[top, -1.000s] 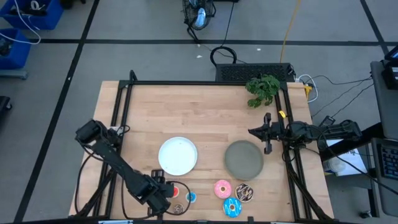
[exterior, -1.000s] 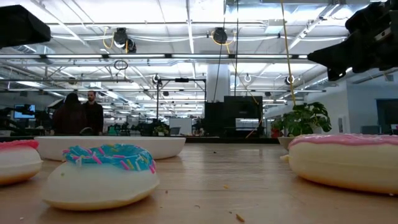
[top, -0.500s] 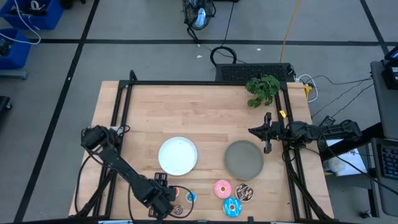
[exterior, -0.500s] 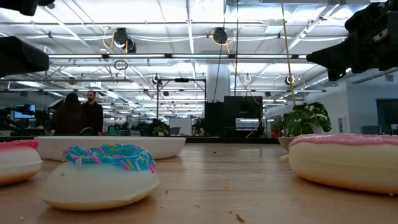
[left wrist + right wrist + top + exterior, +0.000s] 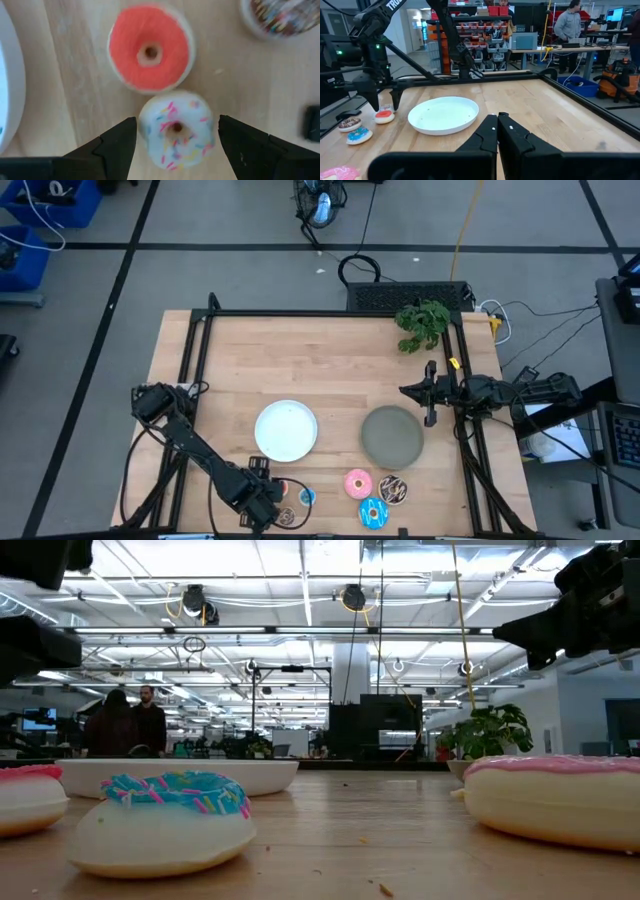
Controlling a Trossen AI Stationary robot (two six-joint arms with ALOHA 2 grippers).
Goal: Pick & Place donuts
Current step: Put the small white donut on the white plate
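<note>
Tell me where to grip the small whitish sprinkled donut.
Grip the small whitish sprinkled donut across its outer rim, coming straight down: it lies flat, hole up, between the left gripper's open jaws. Probably keep the jaws off the side touching the red donut.

Left dark two-finger gripper points down at near table edge, fingers spread wide; right dark two-finger gripper waits closed at right side.

Bright overhead light; left wrist view blurred.
</note>
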